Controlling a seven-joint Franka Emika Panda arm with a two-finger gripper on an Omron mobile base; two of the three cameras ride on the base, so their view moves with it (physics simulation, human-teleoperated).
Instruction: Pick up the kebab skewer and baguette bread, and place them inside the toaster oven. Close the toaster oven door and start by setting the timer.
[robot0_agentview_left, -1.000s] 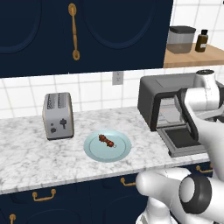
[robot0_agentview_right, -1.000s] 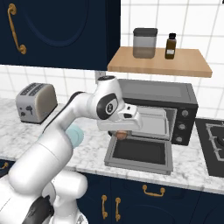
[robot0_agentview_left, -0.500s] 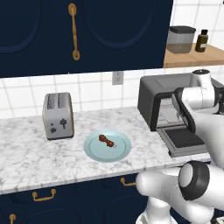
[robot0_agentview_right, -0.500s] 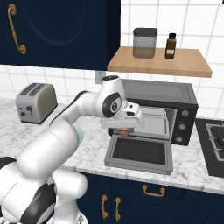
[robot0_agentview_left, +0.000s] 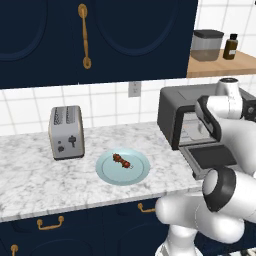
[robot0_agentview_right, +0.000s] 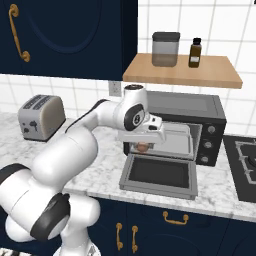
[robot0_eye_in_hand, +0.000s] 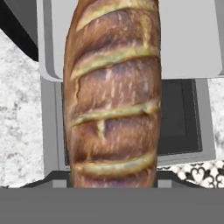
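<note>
The baguette bread (robot0_eye_in_hand: 113, 94) is held in the gripper (robot0_agentview_right: 143, 145), jaws half-open around it, hanging above the lowered toaster oven door (robot0_agentview_right: 159, 174) at the toaster oven (robot0_agentview_right: 192, 116) mouth. The kebab skewer (robot0_agentview_left: 121, 161) lies mid-plate (robot0_agentview_left: 107, 173) near the counter's (robot0_agentview_left: 35, 178) front edge.

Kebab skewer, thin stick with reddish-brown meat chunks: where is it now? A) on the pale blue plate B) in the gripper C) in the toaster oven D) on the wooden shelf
A: the kebab skewer lies on the pale blue plate; the gripper holds the golden-brown baguette.
</note>
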